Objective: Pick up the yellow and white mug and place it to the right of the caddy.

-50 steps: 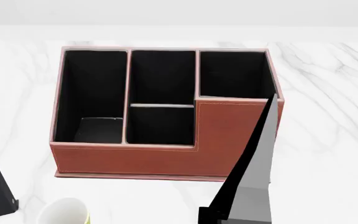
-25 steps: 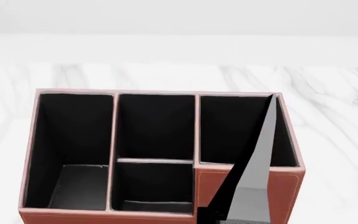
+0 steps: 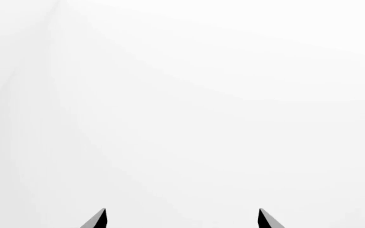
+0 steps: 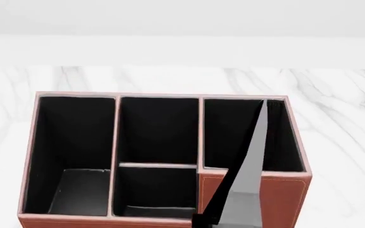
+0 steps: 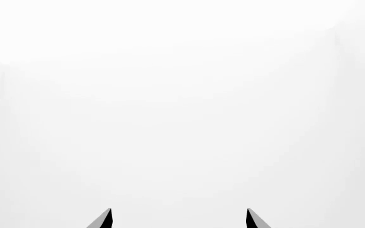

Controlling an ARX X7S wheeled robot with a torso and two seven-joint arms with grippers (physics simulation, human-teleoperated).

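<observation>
Both grippers, left [image 3: 182,219] and right [image 5: 178,218], have fingertips spread apart, gripping nothing, facing blank white. Caddy [image 4: 277,190] on marble table [image 4: 341,109].

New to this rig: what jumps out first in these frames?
The caddy fills the head view: a reddish-brown box with four black-lined compartments on a white marble table. A grey and black pointed slab rises from the bottom edge across its right compartment. Both wrist views show only blank white past two spread dark tips, left gripper and right gripper, holding nothing; no mug is in view.
</observation>
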